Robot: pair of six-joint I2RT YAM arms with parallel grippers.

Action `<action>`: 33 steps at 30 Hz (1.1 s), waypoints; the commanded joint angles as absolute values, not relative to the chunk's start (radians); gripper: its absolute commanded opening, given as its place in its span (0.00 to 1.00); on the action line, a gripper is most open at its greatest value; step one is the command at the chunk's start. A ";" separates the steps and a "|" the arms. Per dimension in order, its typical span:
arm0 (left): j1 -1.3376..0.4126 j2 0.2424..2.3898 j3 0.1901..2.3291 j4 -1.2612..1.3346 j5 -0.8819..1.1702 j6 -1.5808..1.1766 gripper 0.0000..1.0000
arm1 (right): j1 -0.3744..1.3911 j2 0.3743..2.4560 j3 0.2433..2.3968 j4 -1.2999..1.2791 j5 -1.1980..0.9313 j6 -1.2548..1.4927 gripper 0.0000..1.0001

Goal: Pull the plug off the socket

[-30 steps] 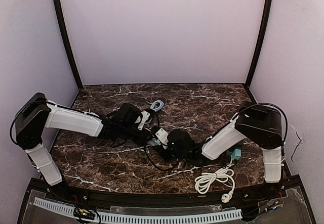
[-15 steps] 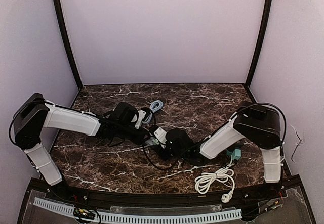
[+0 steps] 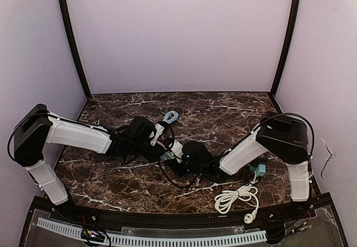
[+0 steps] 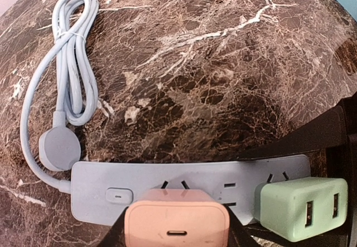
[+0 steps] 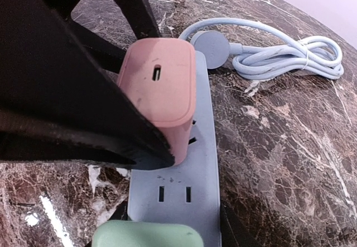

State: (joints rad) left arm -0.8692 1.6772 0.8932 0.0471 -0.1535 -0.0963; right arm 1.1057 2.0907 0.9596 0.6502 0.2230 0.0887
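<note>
A pink plug stands on the light-blue socket strip, and my left gripper is shut on it, with a black finger on either side. Its base meets the strip's face; the prongs are hidden. The right wrist view shows the pink plug from the side. My right gripper is shut on the strip, one jaw against each long edge. In the top view, the left gripper and right gripper meet at the table's middle.
A green plug sits in the same strip beside the pink one. The strip's blue cable lies coiled beyond it. A white coiled cable and a teal adapter lie near the right arm's base. Purple walls enclose the marble table.
Both arms have shifted slightly, the right gripper a little to the left. Both grips look the same.
</note>
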 commanded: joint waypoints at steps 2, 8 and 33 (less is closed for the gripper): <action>-0.870 1.546 0.864 0.122 -0.084 -0.134 0.19 | 1.085 2.138 0.967 0.568 0.212 0.100 0.00; -0.854 1.534 0.880 0.151 -0.004 -0.204 0.19 | 1.086 2.144 0.975 0.560 0.211 0.101 0.00; -0.835 1.538 0.879 0.109 -0.081 -0.158 0.19 | 1.078 2.154 0.984 0.538 0.221 0.114 0.00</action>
State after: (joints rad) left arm -0.8391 1.5650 0.8764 0.0792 -0.1043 -0.1318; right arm 1.0908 2.1170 1.0035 0.6365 0.2005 0.1127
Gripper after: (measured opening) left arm 0.413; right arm 0.424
